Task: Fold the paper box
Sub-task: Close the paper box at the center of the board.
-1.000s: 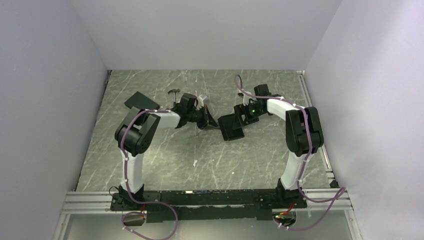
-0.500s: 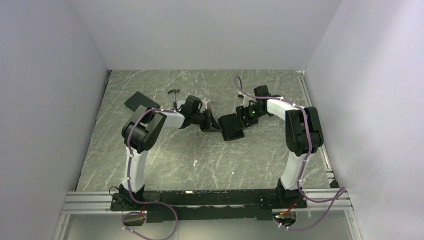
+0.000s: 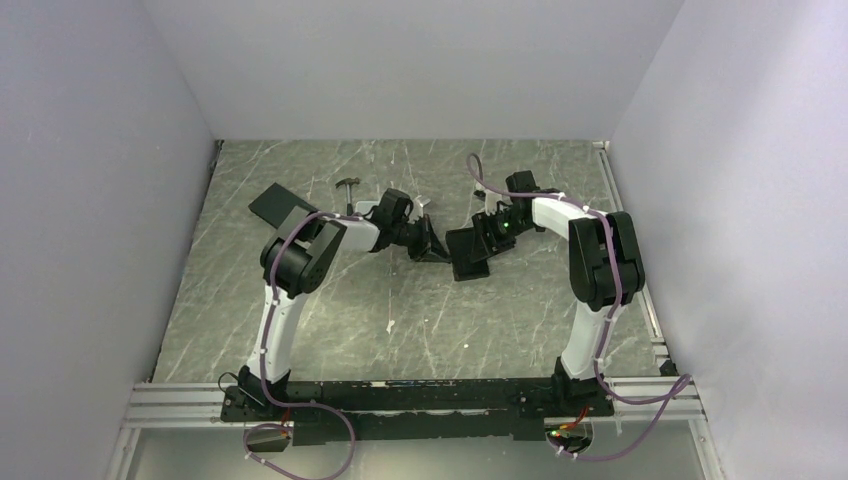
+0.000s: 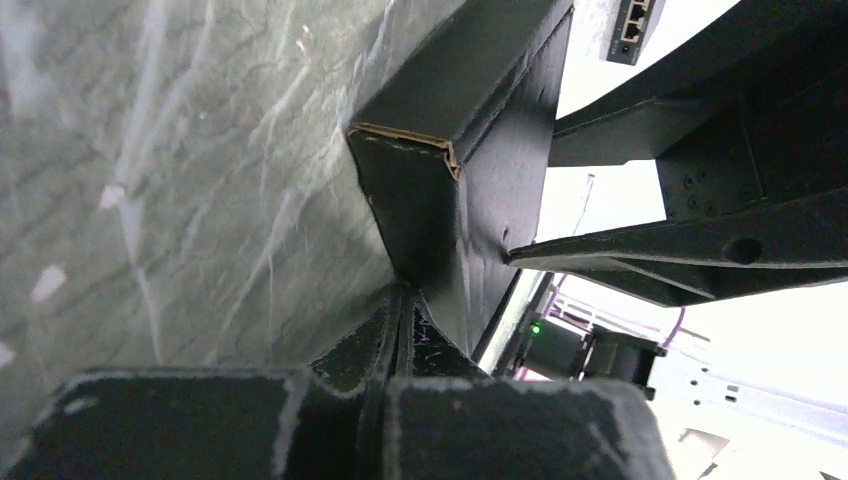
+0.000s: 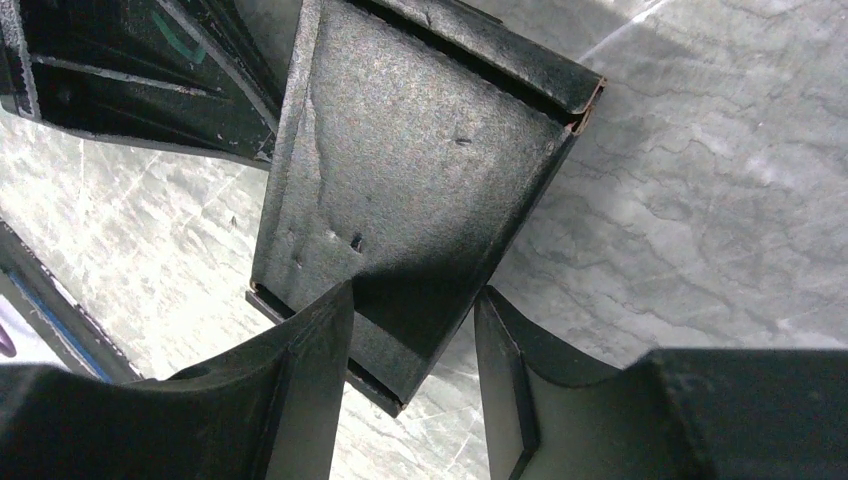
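The paper box [image 3: 466, 252] is matte black cardboard, lying partly folded mid-table between my two arms. In the left wrist view its raised wall [image 4: 470, 130] shows a raw brown edge at the corner. My left gripper [image 4: 400, 305] is shut and empty, its tips against the box's side. From above, that gripper [image 3: 428, 243] sits at the box's left edge. My right gripper [image 3: 487, 240] is at the box's far right side. In the right wrist view its jaws [image 5: 412, 330] stand astride the near corner of a box panel [image 5: 410, 160], with marble showing beside the right finger [image 5: 505, 360].
A plain black slab [image 3: 275, 205] lies at the back left, behind the left arm. A small grey tool [image 3: 347, 185] rests behind the left gripper. The marble table [image 3: 380, 300] is walled on three sides. An aluminium rail [image 3: 420, 395] carries both arm bases.
My left arm has swung right, pushing the box towards the right gripper. The right gripper's jaws have narrowed around the box's corner.
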`<state>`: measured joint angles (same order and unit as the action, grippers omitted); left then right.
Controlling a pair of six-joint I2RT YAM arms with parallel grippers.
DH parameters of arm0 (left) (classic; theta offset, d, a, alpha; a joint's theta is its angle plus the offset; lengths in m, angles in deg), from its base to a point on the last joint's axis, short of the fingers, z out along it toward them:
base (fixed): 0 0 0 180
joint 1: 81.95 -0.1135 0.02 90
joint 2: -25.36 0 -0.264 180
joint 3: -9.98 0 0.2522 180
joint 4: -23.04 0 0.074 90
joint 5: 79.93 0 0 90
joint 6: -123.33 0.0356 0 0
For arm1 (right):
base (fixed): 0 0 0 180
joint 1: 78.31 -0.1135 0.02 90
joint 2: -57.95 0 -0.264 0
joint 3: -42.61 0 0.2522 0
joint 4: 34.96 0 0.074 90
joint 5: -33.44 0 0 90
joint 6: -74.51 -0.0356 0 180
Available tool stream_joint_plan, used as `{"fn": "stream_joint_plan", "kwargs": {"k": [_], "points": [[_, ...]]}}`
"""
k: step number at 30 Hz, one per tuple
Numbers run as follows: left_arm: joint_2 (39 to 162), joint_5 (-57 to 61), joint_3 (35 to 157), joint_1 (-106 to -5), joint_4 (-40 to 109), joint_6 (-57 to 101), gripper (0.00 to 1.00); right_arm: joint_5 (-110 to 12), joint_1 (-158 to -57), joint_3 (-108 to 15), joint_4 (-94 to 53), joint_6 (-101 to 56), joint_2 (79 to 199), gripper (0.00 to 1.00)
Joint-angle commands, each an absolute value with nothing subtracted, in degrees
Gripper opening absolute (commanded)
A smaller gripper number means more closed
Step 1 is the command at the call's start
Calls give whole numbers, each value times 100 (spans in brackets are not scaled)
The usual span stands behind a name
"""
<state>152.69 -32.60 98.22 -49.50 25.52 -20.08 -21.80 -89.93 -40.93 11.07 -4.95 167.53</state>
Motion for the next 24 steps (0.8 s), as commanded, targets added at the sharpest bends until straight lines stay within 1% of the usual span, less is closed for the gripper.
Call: {"fn": "stream_joint_plan", "kwargs": {"k": [1, 5, 10, 14, 18, 24], "points": [[15605, -3358, 10186, -4651, 1782, -2380, 0, -1636, -9332, -4206, 1245, -419, 17096, 46], [15680, -3488, 10101, -4560, 1105, -2793, 0, -1240, -9325, -4247, 1288, -486, 17296, 45], [15924, -3768, 9845, -4543, -594, -3810, 0, -879, -9271, -4269, 1286, -647, 17469, 46], [16061, -3775, 9719, -4526, -1341, -4471, 0, -762, -9148, -4229, 1236, -738, 17513, 46], [16058, -3651, 9675, -4522, -1285, -4601, 0, -1013, -9122, -4234, 1262, -671, 17513, 46], [15701, -3360, 9413, -4619, -122, -3853, 0, -1574, -8868, -4185, 1177, -579, 17127, 58]]}}
